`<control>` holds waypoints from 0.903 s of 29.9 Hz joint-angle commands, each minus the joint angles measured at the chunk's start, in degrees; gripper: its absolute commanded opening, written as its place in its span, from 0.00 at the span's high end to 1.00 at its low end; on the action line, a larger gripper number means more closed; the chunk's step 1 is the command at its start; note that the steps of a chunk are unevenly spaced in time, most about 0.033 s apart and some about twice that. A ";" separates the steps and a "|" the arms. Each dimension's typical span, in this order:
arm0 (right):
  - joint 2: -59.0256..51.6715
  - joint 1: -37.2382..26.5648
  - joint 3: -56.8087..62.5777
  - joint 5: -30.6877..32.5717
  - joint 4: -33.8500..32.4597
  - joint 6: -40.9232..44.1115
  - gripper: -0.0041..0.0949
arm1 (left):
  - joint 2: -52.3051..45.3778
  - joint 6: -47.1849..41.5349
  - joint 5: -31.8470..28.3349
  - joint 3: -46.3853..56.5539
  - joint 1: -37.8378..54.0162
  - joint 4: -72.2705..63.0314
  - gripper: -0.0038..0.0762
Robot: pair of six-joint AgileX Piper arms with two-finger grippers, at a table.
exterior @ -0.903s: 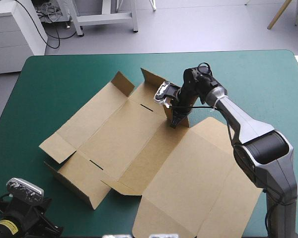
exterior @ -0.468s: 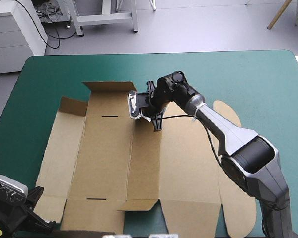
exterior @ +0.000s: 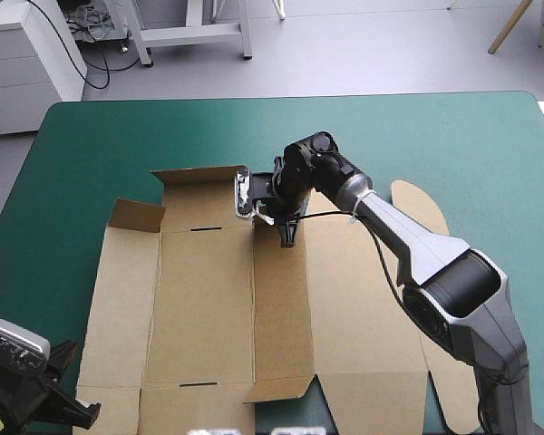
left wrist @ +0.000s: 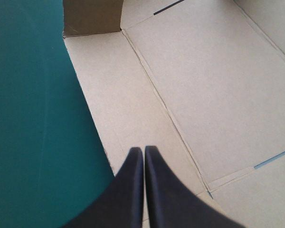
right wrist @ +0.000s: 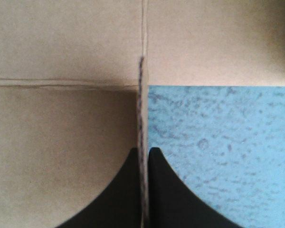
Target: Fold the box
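- Right fingers [right wrist: 130, 173]: all but pressed together, pinching a thin flap [right wrist: 141, 95] of the box [exterior: 208, 299], which shows edge-on between them.
- Left fingers [left wrist: 133, 178]: pressed together and holding nothing. They hover over the box's left edge panel, just beside the bare teal-green cover [left wrist: 33, 118].
- Box position: a brown sheet lying mostly flat at mid-bench [exterior: 453, 136], running out of the high view at the near side.
- The pinched flap stands at the sheet's far edge. The arm hides its root, so it probably hinges at the far end of the narrow panel between the two wide ones, but this is not certain.
- Two flaps at the far-left corner stand partly raised.
- Orientation: the long axis runs across the bench, left to right. The main creases run far to near, slightly skewed. The rounded-tab end points toward the bench's right.
- Step, as judged: early, with the first walls going up. The next move calls for letting go of the held flap while the left fingers stay clear of the box.
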 commanded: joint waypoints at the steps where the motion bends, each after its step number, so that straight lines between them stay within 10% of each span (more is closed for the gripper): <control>1: -3.44 -0.12 -1.78 -0.30 0.99 3.38 0.98 | 0.88 -0.59 -3.42 -1.60 0.05 0.00 0.96; 6: -3.44 -0.12 -1.78 -0.31 0.25 9.62 0.86 | 0.88 -0.59 -3.17 -1.60 0.05 0.42 0.96; 13: -3.65 -0.12 -1.78 2.11 -7.41 11.78 0.45 | 0.88 -0.59 -3.07 -1.60 0.05 0.53 0.96; 27: -11.66 -6.91 -1.78 6.79 -26.16 30.49 0.73 | 0.88 -0.59 -1.73 -1.60 0.05 0.53 0.96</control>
